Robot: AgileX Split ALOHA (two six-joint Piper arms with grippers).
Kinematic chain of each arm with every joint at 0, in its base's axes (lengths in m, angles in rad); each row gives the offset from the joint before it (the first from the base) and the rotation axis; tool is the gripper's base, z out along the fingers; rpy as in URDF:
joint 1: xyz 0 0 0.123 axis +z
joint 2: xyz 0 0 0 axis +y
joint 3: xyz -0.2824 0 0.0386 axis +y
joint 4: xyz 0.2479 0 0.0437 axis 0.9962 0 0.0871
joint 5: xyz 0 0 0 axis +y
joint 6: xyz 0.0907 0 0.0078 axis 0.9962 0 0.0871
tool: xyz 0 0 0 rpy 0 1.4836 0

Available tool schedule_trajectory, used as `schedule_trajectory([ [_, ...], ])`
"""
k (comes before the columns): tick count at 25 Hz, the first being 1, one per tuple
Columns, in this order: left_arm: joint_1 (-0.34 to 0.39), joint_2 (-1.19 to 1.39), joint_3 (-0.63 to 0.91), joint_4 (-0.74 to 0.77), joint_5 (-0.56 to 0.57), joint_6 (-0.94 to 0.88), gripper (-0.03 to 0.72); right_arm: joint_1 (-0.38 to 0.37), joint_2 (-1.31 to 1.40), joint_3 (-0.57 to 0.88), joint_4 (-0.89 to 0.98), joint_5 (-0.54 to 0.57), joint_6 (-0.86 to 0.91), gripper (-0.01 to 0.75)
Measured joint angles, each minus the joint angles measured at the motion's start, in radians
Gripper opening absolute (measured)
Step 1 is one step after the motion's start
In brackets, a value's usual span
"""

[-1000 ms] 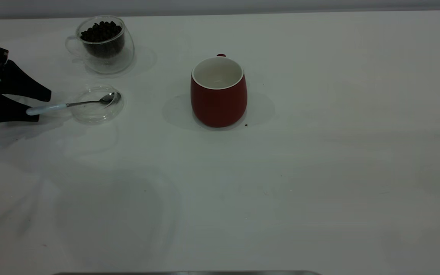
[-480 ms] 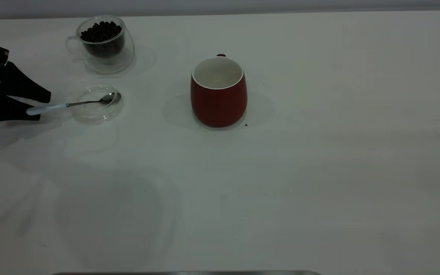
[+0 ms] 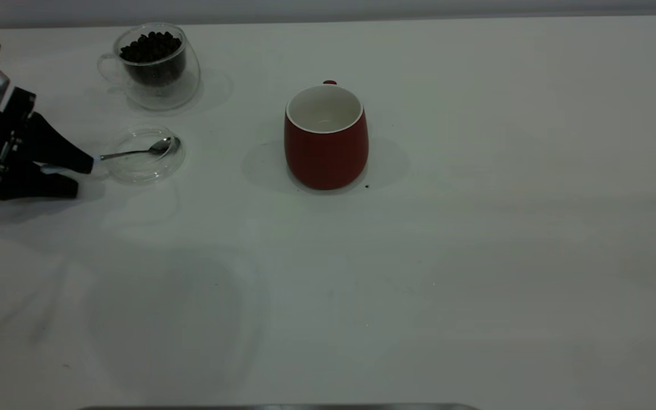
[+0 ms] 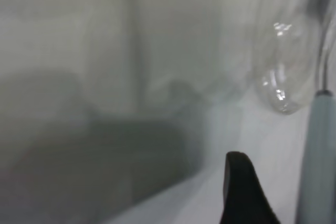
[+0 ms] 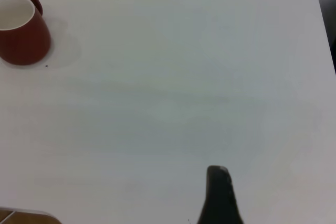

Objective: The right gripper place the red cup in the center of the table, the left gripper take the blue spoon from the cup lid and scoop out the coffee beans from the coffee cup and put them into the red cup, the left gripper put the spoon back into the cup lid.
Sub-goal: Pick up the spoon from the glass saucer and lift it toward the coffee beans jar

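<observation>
Here, left claw [image 3: 80, 177] spread around blue spoon [image 3: 134, 152] pale handle; shiny bowl in clear glass cup lid [image 3: 144, 155]; right claw's state unclear

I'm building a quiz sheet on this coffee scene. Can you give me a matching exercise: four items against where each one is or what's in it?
Things:
1. red cup
2. coffee cup
3. blue spoon
4. left gripper

States:
A. holds coffee beans
B. bowl rests in the cup lid
C. inside shows white, no beans visible
D. fingers either side of the spoon handle

Pairs: 1-C, 2-A, 3-B, 4-D
</observation>
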Motion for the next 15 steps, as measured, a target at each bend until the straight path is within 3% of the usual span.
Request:
schedule_trajectory([
  [7,-0.001,0.006,0.000,-0.022,-0.024,0.001,0.411,0.000,0.000,0.000,0.000,0.000,0.000,0.586],
  [15,-0.001,0.006,0.000,-0.090,0.006,0.032,0.404,0.000,0.000,0.000,0.000,0.000,0.000,0.586],
])
